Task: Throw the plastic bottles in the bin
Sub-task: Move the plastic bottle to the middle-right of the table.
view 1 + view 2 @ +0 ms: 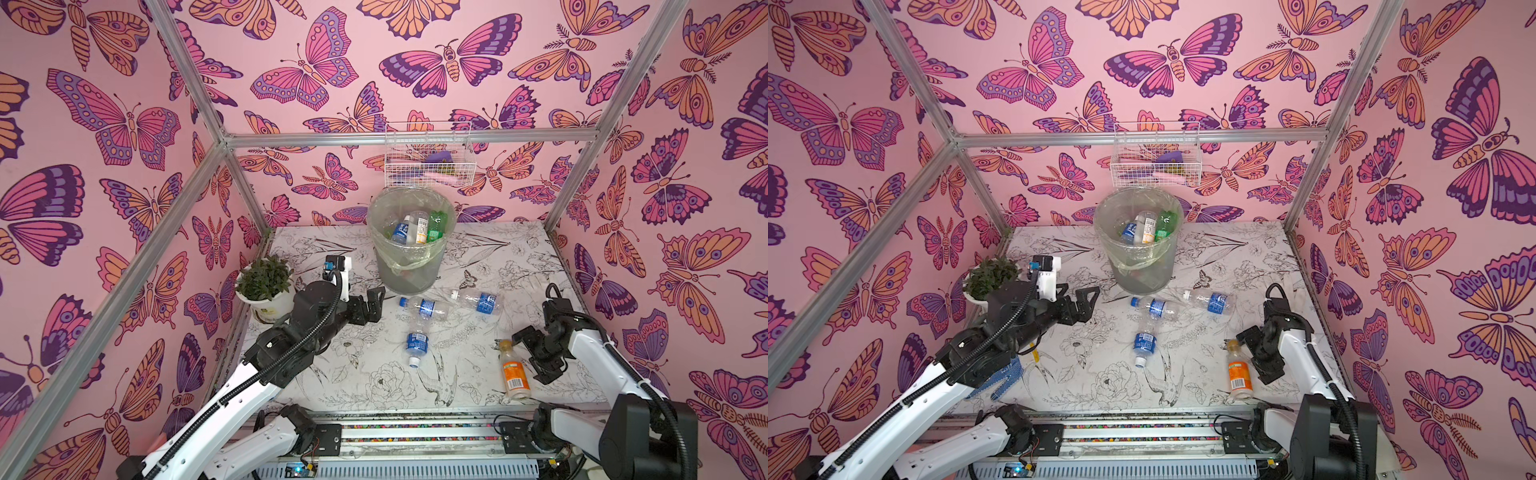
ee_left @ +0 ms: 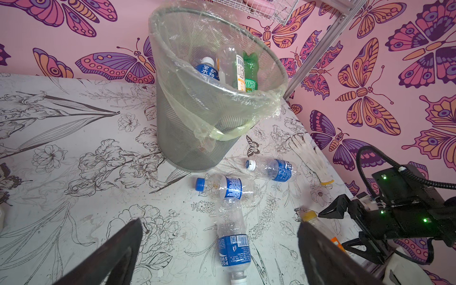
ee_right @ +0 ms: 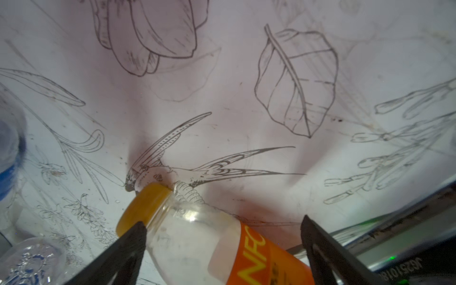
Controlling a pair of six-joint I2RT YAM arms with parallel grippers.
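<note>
left gripper (image 1: 377,304): wide open, empty, middle left | right gripper (image 1: 525,356): wide open, lower right, fingers just right of orange-label bottle (image 1: 514,374) | bin (image 1: 409,270): upper middle

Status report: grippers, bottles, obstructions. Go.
Left gripper open, empty. Right gripper open, beside the orange-labelled bottle, not closed. Three blue-labelled bottles lying on the table; bin upright, partly filled. Nothing blocking the bin.

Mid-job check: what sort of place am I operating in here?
Probably a staged robot test cell, not a home: butterfly-print panels on an aluminium frame box in a small floral-print table, two arms are mounted on a rail at its front edge, and the bin and plastic bottles look like props.
</note>
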